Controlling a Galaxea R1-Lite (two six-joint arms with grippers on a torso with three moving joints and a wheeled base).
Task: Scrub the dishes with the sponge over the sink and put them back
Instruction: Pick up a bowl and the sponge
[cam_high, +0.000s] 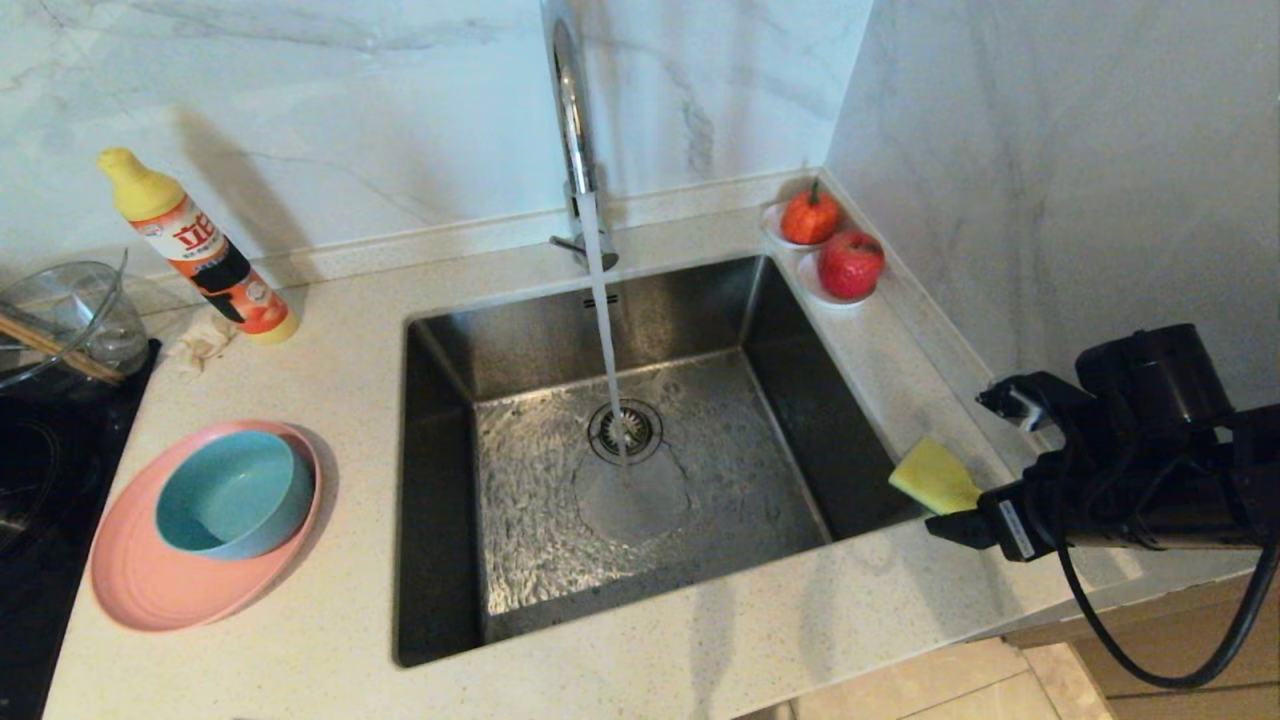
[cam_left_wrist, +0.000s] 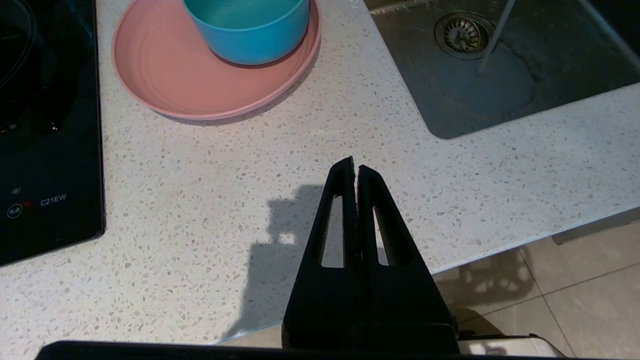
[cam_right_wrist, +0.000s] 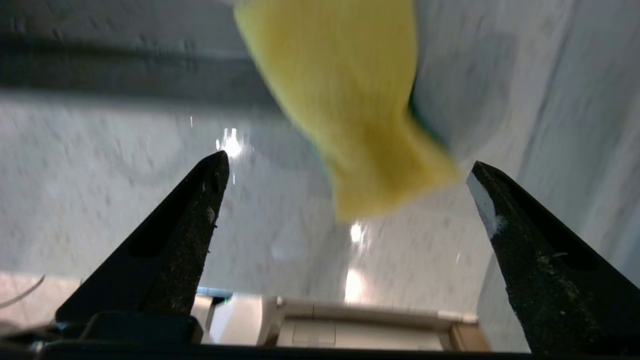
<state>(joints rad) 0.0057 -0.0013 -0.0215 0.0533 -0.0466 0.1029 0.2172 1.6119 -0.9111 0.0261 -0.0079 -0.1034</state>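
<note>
Right gripper (cam_right_wrist: 345, 170): jaws spread wide, nothing held — poised pointing steeply down at the counter's right edge.
Sponge (cam_right_wrist: 350, 110): just ahead of the open fingertips, lying on the countertop (cam_high: 900, 380) beside the sink (cam_high: 620, 450), nearer one finger than the other.
Long axis: runs away from the gripper, slightly skewed; narrow waist roughly midway (green face underneath).
Step in hand: reach and grasp — centre the jaws, advance until they straddle the waist, then close.
Left gripper (cam_left_wrist: 356, 167): clenched, empty, parked over the counter's front edge, well short of plate (cam_left_wrist: 170, 75) and bowl (cam_left_wrist: 250, 30).
</note>
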